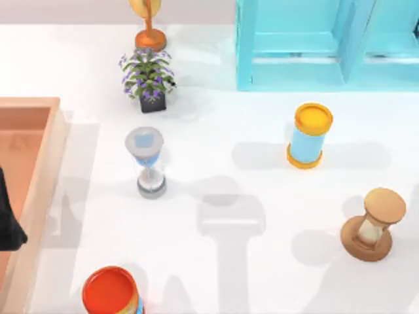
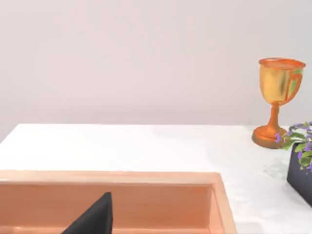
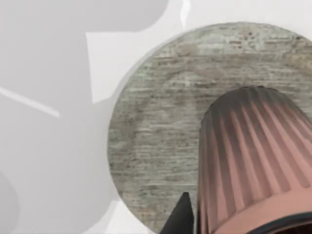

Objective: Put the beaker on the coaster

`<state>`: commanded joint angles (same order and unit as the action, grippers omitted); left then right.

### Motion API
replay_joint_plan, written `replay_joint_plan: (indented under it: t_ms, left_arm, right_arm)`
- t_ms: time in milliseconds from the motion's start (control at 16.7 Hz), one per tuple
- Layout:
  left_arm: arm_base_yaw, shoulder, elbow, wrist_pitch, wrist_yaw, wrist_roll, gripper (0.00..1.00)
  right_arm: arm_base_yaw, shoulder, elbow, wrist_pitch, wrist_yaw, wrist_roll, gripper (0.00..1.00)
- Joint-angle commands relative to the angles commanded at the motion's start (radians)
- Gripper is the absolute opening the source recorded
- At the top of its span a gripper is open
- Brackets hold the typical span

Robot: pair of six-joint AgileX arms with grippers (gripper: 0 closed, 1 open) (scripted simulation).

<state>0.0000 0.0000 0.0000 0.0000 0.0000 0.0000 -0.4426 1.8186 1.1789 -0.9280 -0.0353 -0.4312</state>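
Close up in the right wrist view, the beaker [image 3: 253,161], ribbed and brownish, stands over a round grey coaster [image 3: 161,141] with a brick-like pattern; whether its base touches the coaster I cannot tell. A dark fingertip [image 3: 181,217] of the right gripper shows just beside the beaker's wall, but I cannot tell whether the fingers are clamped on the cup or spread around it. The left arm sits parked at the table's left edge, a dark part of it [image 1: 8,219] showing over the wooden tray [image 1: 46,163]; its wrist view looks across the tray's rim toward a golden trophy cup [image 2: 278,100] and the corner of a potted plant [image 2: 302,161], and I cannot tell how its gripper stands. From above, the white table [image 1: 216,176] carries a grey-capped hourglass [image 1: 148,162], a light-blue cylinder with yellow ends [image 1: 309,135], a wooden hourglass [image 1: 373,224] near the right side, an orange-topped can [image 1: 111,292] at the near edge, and a turquoise shelf [image 1: 327,42] at the far side.
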Motion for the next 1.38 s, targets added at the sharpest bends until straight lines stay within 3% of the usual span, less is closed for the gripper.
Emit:
replay_joint_plan:
  t_ms: [240,1020,1380]
  left_arm:
    - [0.0,0.0,0.0,0.0,0.0,0.0,1.0]
    - [0.0,0.0,0.0,0.0,0.0,0.0,1.0]
    - [0.0,0.0,0.0,0.0,0.0,0.0,1.0]
  right_arm:
    - [-0.001,0.007,-0.008,0.009,-0.001,0.002,0.0]
    - [-0.001,0.007,-0.008,0.009,-0.001,0.002,0.98]
    - [-0.001,0.007,-0.008,0.009,-0.001,0.002,1.0]
